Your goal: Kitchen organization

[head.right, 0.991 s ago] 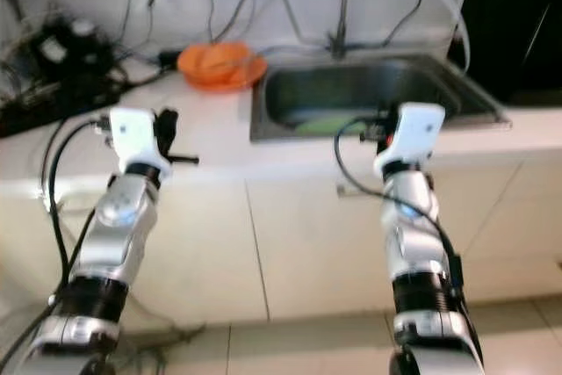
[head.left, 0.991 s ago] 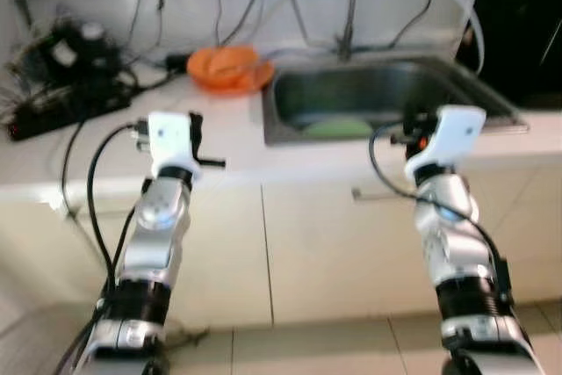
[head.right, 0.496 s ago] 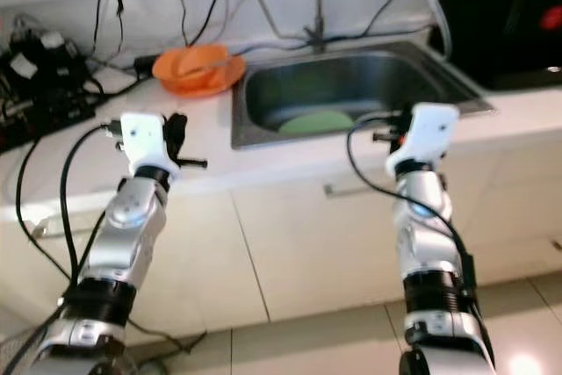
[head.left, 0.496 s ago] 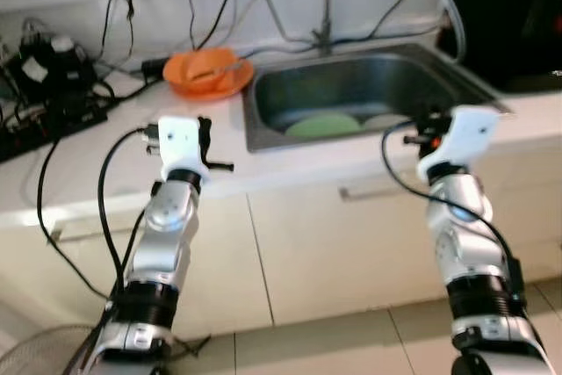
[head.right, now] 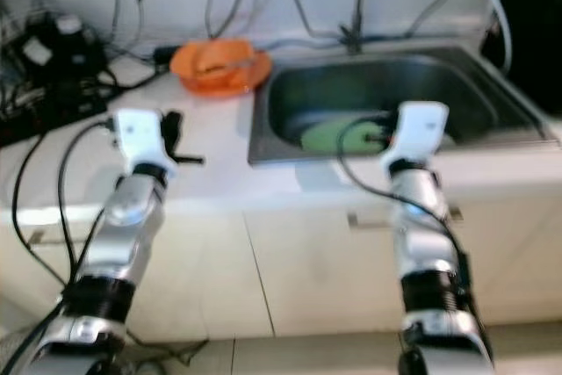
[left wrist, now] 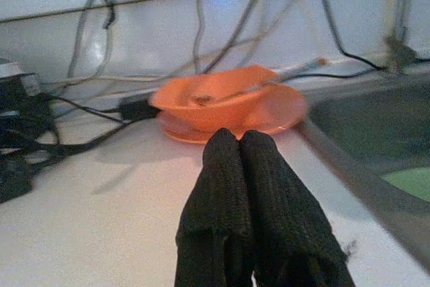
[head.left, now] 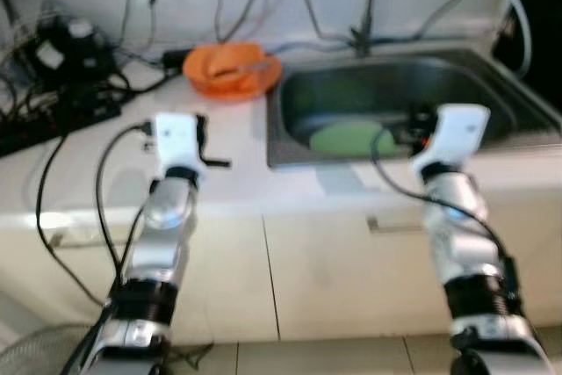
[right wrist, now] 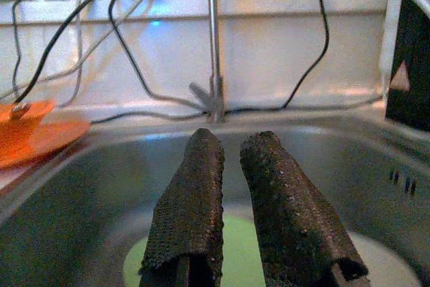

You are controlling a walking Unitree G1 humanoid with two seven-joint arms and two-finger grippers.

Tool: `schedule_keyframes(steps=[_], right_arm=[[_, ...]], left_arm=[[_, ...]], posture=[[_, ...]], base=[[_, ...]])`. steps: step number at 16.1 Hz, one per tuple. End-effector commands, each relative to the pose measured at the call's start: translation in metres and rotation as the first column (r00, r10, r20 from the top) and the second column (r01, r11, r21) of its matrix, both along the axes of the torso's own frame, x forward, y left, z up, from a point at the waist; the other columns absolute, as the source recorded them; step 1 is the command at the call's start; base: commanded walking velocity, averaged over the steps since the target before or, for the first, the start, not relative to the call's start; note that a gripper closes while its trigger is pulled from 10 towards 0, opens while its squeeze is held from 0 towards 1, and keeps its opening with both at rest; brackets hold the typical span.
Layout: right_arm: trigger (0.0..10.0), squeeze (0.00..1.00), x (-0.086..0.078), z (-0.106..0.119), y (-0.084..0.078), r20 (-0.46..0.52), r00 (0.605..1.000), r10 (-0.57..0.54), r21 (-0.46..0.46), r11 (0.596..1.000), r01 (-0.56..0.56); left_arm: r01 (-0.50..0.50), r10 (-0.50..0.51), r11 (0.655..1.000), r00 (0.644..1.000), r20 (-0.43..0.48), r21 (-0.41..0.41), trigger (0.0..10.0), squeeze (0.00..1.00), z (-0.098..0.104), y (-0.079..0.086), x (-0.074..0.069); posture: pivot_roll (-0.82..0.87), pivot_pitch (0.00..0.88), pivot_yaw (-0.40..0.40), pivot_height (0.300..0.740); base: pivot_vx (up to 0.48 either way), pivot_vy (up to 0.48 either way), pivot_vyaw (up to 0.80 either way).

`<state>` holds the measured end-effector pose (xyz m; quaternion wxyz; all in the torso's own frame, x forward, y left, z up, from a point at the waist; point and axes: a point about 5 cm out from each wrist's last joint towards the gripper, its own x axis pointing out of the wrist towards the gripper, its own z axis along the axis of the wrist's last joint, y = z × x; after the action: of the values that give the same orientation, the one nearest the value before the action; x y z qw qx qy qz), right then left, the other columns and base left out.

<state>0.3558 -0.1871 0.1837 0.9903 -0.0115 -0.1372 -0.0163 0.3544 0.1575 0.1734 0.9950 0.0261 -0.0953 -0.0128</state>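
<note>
- Sink: steel basin set in the counter; holds a green plate flat on its floor, probably awaiting removal.
- Orange bowl: on a matching plate beside the sink.
- Right gripper: fingers slightly parted, empty, aimed into the basin.
- Left gripper: clenched, empty, facing the bowl.

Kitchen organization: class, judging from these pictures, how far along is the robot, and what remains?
Nothing looks done yet. The orange bowl on its orange plate sits on the white counter, and a green plate lies in the steel sink. Neither claw holds anything: the left claw is shut, pointing at the bowl; the right claw is open above the sink. All gathering and sorting is left.
</note>
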Motion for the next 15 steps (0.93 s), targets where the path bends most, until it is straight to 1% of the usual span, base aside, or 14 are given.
schedule_keyframes(steps=[1,2,6,15], right_arm=[[10.0,0.0,0.0008,0.005,0.0155,0.026,0.999,0.048,0.004,0.999,-0.048],[10.0,0.0,0.0007,0.0053,0.0148,0.028,0.999,0.046,0.017,0.999,-0.047],[10.0,0.0,0.0013,0.0051,0.0135,0.021,0.999,0.043,0.011,0.999,-0.044],[10.0,0.0,0.0028,0.0039,0.0119,0.008,0.999,0.034,0.036,0.999,-0.034]], left_arm=[[-0.037,0.037,0.999,0.999,0.017,0.008,10.0,0.0,0.005,0.0125,-0.0005],[-0.037,0.037,0.999,0.999,0.016,0.007,10.0,0.0,0.005,0.0122,-0.0005],[-0.037,0.037,0.999,0.999,0.017,0.006,10.0,0.0,0.005,0.0111,-0.0004],[-0.026,0.026,1.0,1.0,0.011,0.007,10.0,0.0,0.0033,0.0081,-0.0008]], posture=[[0.0,0.0,0.076,0.74],[0.0,0.0,0.075,0.74],[0.0,0.0,0.074,0.74],[0.0,0.0,0.072,0.74]], base=[[0.334,0.0,0.0],[0.334,0.0,0.0],[0.334,0.0,0.0],[0.328,0.0,0.0]])
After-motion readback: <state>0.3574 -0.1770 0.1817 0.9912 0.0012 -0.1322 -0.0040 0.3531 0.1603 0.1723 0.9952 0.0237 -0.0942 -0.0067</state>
